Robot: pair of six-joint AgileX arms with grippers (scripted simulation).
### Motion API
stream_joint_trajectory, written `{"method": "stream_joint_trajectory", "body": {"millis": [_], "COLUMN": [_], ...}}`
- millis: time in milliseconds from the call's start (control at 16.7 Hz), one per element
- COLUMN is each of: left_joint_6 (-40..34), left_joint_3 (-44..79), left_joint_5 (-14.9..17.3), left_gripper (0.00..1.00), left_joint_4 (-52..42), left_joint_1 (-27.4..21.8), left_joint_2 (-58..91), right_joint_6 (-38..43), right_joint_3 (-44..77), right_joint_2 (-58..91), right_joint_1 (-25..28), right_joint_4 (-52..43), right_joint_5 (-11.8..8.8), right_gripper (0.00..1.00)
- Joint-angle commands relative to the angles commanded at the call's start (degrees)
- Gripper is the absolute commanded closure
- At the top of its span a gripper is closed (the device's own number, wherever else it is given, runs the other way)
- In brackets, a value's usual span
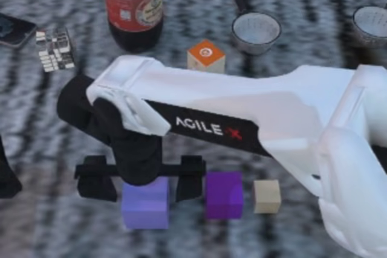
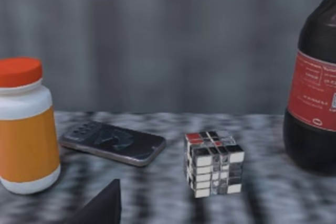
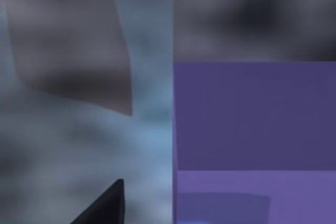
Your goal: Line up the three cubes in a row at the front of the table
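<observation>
The right tool (image 1: 144,179) sits wide open over the lavender-blue cube (image 1: 146,204) at 6 o'clock. The cube looks light, hard and smooth, so squeeze its flat sides.

White, smooth-shelled right arm (image 1: 272,113) with a black panel lettered "AGILE X" in white, the X red. Behind its black two-fingered gripper (image 1: 144,179) sits a black cylindrical wrist.

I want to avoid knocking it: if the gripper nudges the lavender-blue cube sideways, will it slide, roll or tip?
The lavender-blue cube would probably slide: it sits flat on the table and is no taller than wide, so tipping seems unlikely. Its flat faces cannot roll. The plain faces look smooth, perhaps slippery.
</observation>
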Motion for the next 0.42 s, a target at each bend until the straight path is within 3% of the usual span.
{"method": "stream_joint_trajectory", "body": {"millis": [420], "left_joint_6": [0.0], "left_joint_3": [0.0], "left_joint_5": [0.0], "left_gripper": [0.0], "left_joint_4": [0.0], "left_joint_1": [0.0], "left_joint_2": [0.0], "right_joint_6": [-0.15], "right_joint_3": [10.89], "right_joint_2": [-1.34], "right_joint_1": [0.41], "right_joint_4": [-12.4], "right_joint_5": [-0.07], "right_gripper": [0.0]}}
